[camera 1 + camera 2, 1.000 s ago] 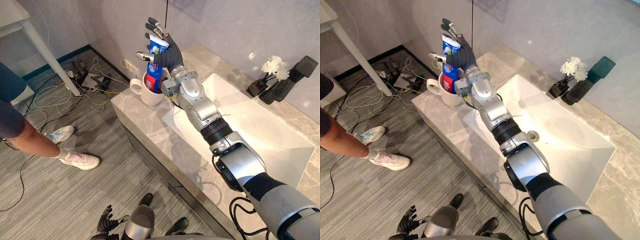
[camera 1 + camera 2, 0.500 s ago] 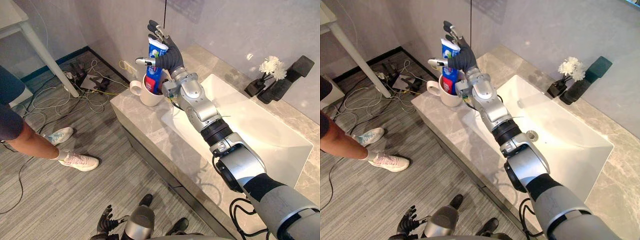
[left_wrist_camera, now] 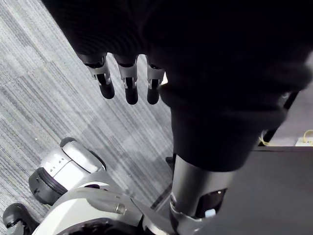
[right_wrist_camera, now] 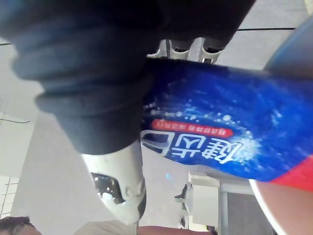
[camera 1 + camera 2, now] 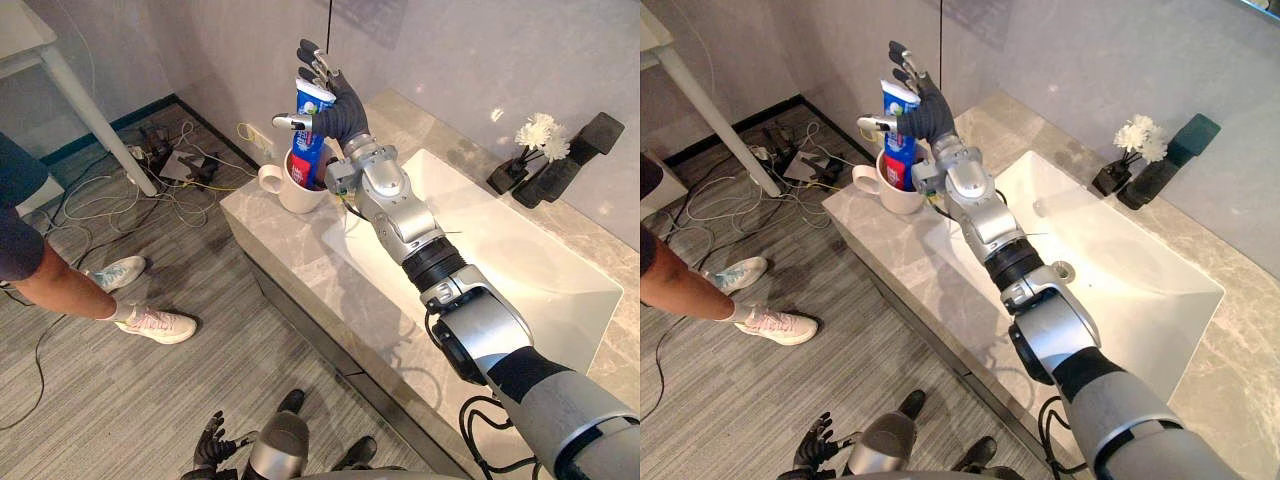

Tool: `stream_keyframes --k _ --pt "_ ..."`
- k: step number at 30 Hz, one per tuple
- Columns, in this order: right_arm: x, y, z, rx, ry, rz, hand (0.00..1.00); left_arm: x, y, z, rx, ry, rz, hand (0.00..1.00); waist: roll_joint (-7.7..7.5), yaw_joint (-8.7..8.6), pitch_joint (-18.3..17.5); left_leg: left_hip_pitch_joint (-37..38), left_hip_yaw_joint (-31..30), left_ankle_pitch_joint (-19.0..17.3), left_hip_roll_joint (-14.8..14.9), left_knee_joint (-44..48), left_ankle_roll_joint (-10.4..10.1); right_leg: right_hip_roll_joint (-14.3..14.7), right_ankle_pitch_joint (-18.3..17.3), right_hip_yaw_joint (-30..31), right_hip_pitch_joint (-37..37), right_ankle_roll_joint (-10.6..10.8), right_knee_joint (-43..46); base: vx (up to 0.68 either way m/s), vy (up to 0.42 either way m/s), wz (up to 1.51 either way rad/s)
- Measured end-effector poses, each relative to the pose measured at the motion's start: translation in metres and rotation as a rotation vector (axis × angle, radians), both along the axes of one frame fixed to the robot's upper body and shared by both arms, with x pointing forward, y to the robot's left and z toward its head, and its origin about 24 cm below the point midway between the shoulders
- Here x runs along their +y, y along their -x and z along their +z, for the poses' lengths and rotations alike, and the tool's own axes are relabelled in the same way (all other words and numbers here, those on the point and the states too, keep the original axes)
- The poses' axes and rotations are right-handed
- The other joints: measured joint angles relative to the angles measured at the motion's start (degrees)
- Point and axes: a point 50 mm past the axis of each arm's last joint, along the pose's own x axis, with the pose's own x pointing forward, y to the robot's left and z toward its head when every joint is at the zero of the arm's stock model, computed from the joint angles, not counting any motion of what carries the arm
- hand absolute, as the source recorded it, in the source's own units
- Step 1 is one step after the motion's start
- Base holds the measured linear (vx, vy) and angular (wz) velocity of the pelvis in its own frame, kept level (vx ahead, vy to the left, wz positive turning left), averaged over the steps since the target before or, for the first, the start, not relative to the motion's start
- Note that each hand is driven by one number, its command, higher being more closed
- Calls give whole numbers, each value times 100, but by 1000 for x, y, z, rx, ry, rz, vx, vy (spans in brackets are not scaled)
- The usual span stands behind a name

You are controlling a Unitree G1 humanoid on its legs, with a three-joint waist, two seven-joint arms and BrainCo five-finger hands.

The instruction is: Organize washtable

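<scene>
The likeliest slip here is a toppled tube. The tall blue, white and red toothpaste tube stands upright in the white ceramic mug at the corner of the grey marble counter. The right hand sits right against it, fingers straight up behind it and thumb out to one side, released rather than clamped. A careless sideways pull-away could drag the tube over, or nudge the mug, which sits near the counter's edge, toward the floor. The tube looks soft-sided and top-heavy, its broad end uppermost and well above the rim. The left hand hangs low with relaxed fingers, holding nothing.
</scene>
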Motion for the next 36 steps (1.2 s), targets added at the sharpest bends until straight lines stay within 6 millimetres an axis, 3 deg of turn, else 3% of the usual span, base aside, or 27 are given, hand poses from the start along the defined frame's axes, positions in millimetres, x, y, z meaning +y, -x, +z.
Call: stream_keyframes --k 9,36 --pt "-9 -2 4 -5 -30 -23 0 3 2 0 9 -9 -6 0 -81 -10 -59 5 4 6 4 -2 -8 7 3 13 4 -4 -5 0 0 0" --pt "-23 -6 8 -10 -53 -67 0 4 4 -2 22 -10 -6 0 -80 -34 -97 77 -28 88 -3 -136 -61 3 5 -43 59 -5 -46 0 0 0"
